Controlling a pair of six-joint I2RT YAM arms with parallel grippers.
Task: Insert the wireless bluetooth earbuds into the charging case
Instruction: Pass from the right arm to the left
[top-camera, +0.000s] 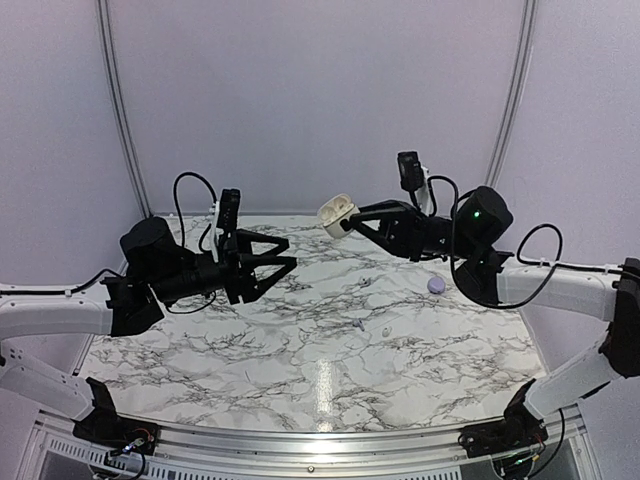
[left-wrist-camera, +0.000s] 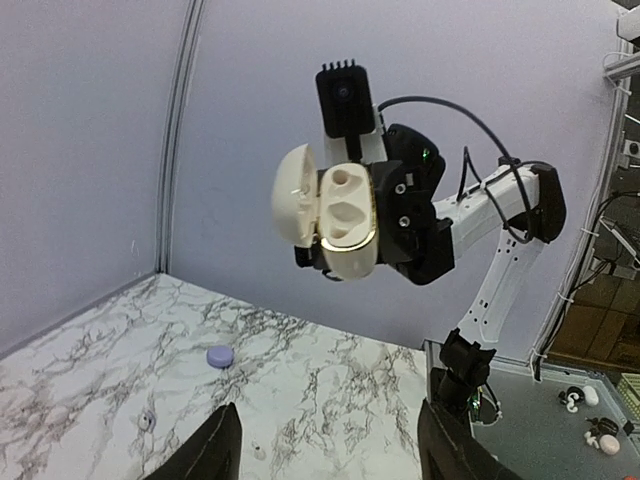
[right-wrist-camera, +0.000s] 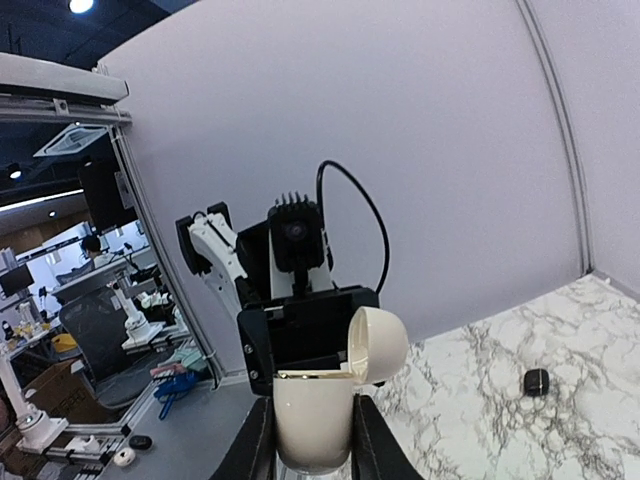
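Note:
My right gripper (top-camera: 345, 222) is shut on a cream charging case (top-camera: 337, 212) and holds it high above the table's far side. In the right wrist view the case (right-wrist-camera: 312, 415) stands between my fingers with its lid (right-wrist-camera: 378, 343) hinged open. In the left wrist view the case (left-wrist-camera: 346, 215) faces me and its two sockets are empty. My left gripper (top-camera: 288, 252) is open and empty in the air, facing the case from the left. Two tiny pale earbuds (left-wrist-camera: 147, 421) (left-wrist-camera: 260, 452) lie on the marble below; both show in the top view (top-camera: 385, 330).
A small lilac round piece (top-camera: 435, 285) lies on the marble table (top-camera: 300, 370) under my right arm, also in the left wrist view (left-wrist-camera: 220, 356). A small black piece (right-wrist-camera: 537, 381) lies on the marble. The white backdrop wall (top-camera: 300, 100) stands close behind.

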